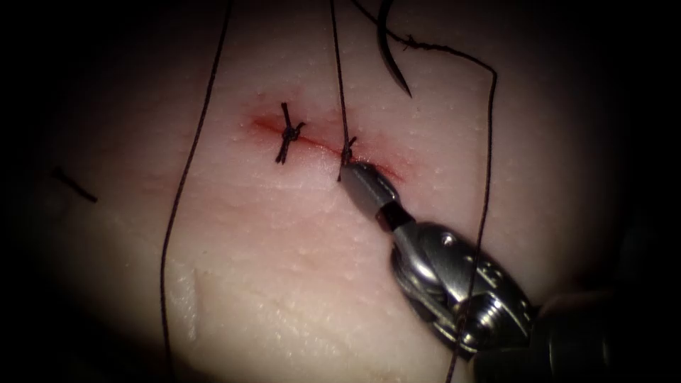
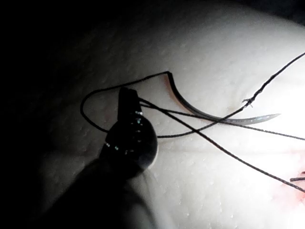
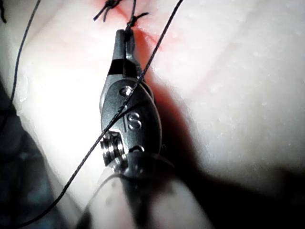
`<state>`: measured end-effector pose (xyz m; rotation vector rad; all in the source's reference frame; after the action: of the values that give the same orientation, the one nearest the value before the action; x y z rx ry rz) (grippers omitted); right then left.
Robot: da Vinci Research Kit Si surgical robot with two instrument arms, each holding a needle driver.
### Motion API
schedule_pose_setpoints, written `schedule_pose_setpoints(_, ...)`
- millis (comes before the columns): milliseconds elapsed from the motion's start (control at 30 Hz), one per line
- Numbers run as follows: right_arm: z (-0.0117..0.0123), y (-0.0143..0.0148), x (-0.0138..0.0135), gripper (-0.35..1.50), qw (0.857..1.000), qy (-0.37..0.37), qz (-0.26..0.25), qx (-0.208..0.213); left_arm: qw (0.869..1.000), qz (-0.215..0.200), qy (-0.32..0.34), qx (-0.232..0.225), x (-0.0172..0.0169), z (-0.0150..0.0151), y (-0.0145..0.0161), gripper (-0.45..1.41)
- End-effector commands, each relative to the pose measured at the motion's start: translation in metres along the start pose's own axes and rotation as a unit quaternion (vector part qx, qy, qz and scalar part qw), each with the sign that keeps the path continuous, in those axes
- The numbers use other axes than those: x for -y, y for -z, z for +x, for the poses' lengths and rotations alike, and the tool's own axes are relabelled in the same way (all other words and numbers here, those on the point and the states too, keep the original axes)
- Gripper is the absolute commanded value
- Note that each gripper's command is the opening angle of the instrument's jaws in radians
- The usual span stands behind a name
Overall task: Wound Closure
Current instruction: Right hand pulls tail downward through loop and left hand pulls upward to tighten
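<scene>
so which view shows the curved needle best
The left wrist view: the curved steel needle lies whole on the pale tissue, free of the left tool. The endoscope view catches its pointed half.

The right arm's polished, glossy steel tool [image 1: 352,174] glints. The pale, moist pork-belly tissue [image 1: 284,269] looks smooth with fine bumps. The thin dark braided thread [image 1: 181,184] is matt; the slim curved metal needle [image 1: 390,53] shines faintly.

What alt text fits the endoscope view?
Right tool has its jaws shut at the second knot on the tissue's cut; a finished stitch sits to its left. The needle lies free above.
</scene>
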<state>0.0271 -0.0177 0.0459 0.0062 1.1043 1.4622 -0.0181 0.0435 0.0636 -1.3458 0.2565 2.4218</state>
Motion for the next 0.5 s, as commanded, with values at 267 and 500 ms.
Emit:
schedule_pose_setpoints(267, -0.0021, 0.0006, 0.0007, -0.35, 1.000, 0.006, 0.009, 0.006, 1.000, 0.015, -0.007, 0.011, 0.0006, -0.0011, -0.0012, -0.45)
schedule_pose_setpoints(500, -0.0025, 0.0010, 0.0015, -0.35, 1.000, 0.007, 0.015, 0.010, 1.000, 0.018, -0.011, 0.013, -0.0001, -0.0017, -0.0015, -0.45)
